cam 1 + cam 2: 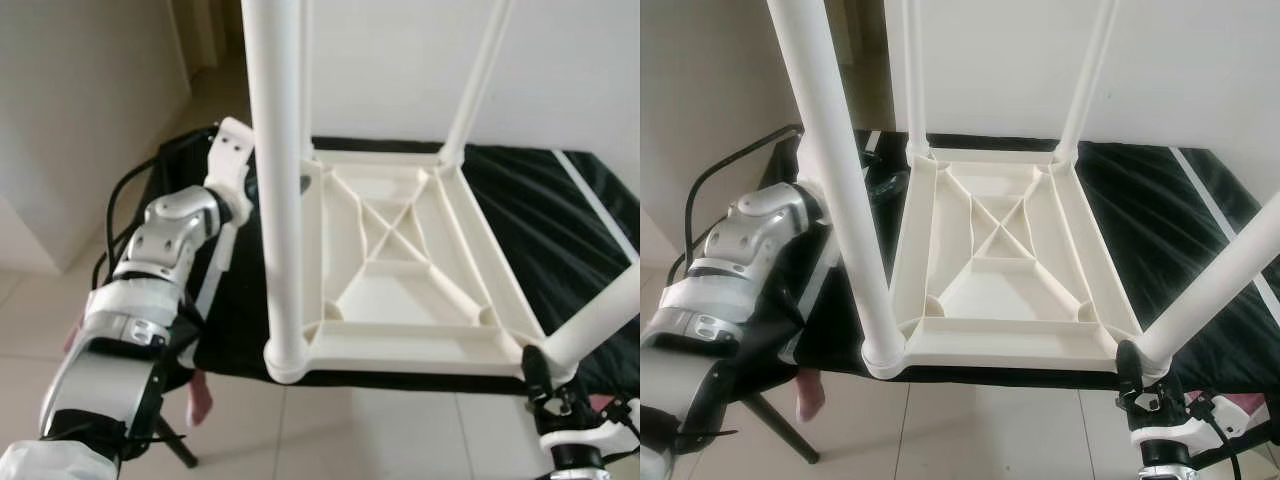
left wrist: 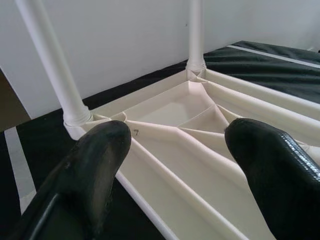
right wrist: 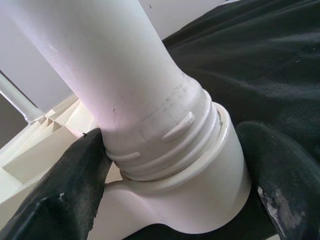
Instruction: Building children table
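Upturned table (image 1: 990,270) lies on black cloth (image 1: 1160,230); right gripper (image 3: 175,165) fingers straddle a leg (image 3: 125,85) base; left gripper (image 2: 175,145) fingers spread wide.

Soft, even daylight; slight overall blur, mild glare on white plastic.

Home room: tiled floor (image 1: 970,430), plain white walls (image 1: 1200,70).

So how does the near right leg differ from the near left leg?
The near left leg stands upright; the near right leg leans outward to the right. The right tool is at the near right leg's base, where threads show; the near left leg has no tool on it. Both are white tubes in corner sockets of the upturned table.
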`<state>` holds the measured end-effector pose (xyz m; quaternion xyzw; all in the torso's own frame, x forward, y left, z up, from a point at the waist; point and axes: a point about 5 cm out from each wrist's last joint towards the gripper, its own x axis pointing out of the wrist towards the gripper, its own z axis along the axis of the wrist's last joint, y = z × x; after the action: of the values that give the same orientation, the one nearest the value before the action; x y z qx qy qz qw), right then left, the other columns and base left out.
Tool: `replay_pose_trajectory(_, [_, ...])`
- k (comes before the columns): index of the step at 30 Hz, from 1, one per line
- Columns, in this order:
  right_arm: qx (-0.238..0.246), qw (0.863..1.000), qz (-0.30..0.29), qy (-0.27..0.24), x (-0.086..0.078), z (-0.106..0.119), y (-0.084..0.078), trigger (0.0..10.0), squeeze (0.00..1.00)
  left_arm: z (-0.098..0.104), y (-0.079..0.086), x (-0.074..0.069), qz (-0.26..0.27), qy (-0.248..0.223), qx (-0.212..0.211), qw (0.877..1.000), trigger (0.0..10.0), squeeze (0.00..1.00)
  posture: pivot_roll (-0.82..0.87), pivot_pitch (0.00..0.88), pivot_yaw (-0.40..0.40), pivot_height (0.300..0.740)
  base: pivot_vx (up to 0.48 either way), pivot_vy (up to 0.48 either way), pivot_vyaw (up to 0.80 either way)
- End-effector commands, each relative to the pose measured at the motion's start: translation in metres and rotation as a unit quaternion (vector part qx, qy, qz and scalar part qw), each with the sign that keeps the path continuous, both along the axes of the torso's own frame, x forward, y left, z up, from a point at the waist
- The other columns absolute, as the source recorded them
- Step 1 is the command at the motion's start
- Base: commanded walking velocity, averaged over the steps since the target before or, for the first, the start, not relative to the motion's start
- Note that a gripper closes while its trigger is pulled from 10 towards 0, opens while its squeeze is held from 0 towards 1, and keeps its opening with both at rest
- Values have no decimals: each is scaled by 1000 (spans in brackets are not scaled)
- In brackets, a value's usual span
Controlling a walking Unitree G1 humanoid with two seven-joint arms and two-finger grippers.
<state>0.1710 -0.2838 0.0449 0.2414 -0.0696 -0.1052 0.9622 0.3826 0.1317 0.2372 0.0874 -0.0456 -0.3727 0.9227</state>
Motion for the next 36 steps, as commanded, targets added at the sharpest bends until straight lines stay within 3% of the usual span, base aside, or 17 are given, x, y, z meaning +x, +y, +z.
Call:
replay_pose_trajectory(1, [-96, 975, 123, -157, 3, 138, 98, 10000, 0, -5, 9, 5, 81, -4, -9, 997, 10000, 0, -88, 133, 84, 740, 0, 0, 0])
replay_pose_trajectory(36, [-96, 975, 123, -157, 3, 138, 98, 10000, 0, -5, 9, 5, 81, -4, -9, 997, 10000, 0, -88, 133, 84, 740, 0, 0, 0])
